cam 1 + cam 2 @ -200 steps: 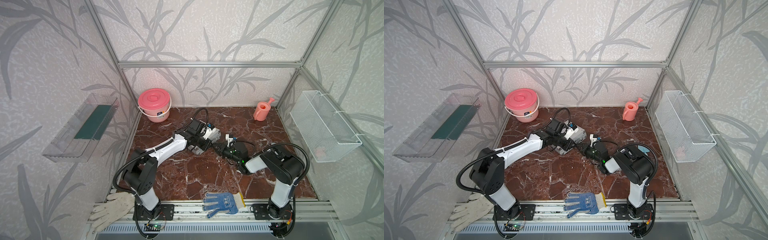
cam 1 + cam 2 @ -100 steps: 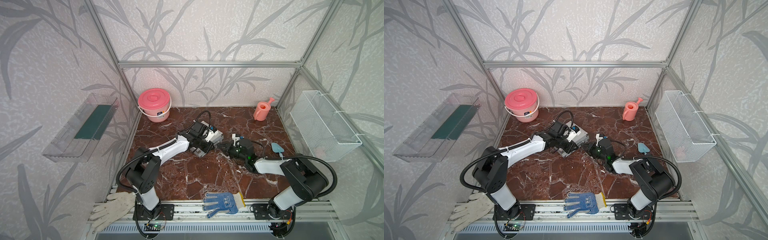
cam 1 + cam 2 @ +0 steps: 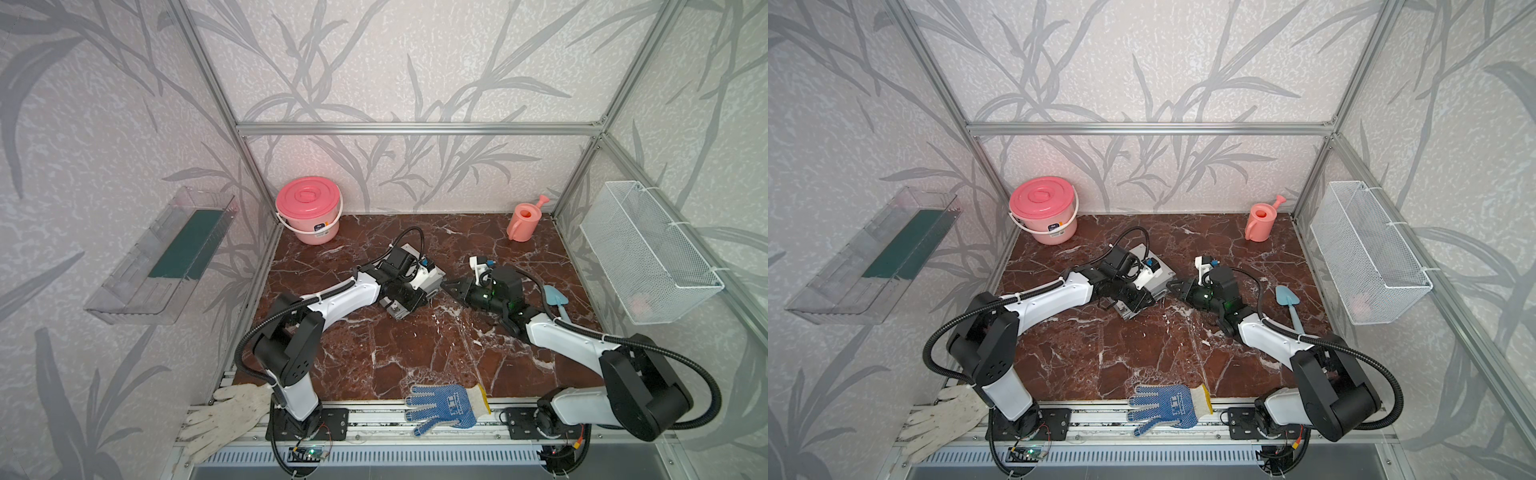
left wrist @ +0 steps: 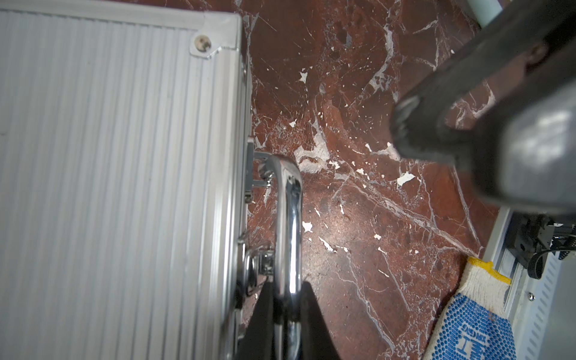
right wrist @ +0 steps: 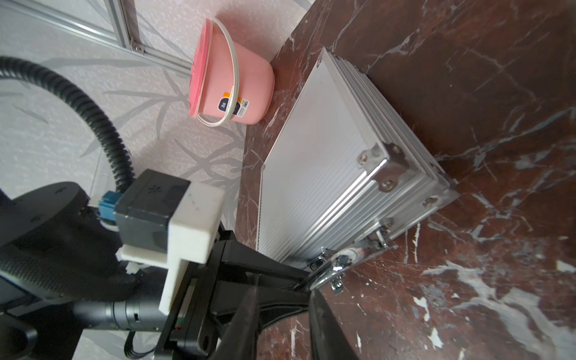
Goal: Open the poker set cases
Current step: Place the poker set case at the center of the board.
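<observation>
Poker set case (image 3: 432, 277) lay flat on the marble table (image 3: 415, 353), about mid-table and a bit toward the left arm's side, with its lid down. The ribbed silver top faced up in the left wrist view (image 4: 109, 156). The chrome handle (image 4: 288, 218) stuck out from the case's front edge, low over the marble.

Left gripper (image 4: 286, 296) was clenched on that handle, one black finger on each side of the bar, so the case sat right beside the fingers. The right wrist view showed the same grip, with the left fingers (image 5: 265, 268) reaching the handle by the case's near corner.

Right gripper (image 3: 449, 286) pointed at the case's right-hand corner from the right. It was close but apart from the case, over bare marble. Its jaws stood slightly parted in the right wrist view (image 5: 282, 291), with nothing grasped between them.

A pink bucket (image 3: 308, 210) stood at the back left and a blue glove (image 3: 446, 409) lay at the front edge.
</observation>
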`<state>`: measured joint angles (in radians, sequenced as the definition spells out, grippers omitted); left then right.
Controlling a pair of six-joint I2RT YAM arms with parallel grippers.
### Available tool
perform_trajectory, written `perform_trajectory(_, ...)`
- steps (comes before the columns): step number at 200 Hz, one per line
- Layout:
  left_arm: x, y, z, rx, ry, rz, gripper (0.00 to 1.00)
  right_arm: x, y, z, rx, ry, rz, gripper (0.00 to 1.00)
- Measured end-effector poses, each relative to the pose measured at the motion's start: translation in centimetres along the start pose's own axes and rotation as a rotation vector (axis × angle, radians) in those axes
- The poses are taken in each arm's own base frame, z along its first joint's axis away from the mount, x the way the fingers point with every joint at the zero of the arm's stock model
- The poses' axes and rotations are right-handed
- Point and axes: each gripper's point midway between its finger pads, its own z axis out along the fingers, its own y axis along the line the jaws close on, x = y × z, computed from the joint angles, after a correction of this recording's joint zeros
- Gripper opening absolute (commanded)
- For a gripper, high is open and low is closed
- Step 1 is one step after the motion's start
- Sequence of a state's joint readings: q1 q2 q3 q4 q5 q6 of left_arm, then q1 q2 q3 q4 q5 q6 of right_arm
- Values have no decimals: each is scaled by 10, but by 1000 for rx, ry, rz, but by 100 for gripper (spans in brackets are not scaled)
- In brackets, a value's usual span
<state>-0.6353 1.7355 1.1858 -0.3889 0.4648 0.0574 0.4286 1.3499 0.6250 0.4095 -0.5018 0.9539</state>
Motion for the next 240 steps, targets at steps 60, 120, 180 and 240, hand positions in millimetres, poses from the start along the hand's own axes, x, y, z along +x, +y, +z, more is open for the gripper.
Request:
perform_trajectory(60, 33, -1, 30, -27, 104, 24, 0, -13, -27, -15, 109, 42, -92, 30)
perform_trajectory(120, 35, -7, 25, -42, 61, 25, 56, -9, -58, -13, 180, 92, -118, 33)
perform_trajectory(180, -7, 11, -54, -117, -223, -65, 72, -14, -58, -3, 184, 147, -225, 40)
perform_trajectory(240, 35, 96, -104, -391, -455, -461, 79, -36, -51, 16, 185, 179, -336, 62)
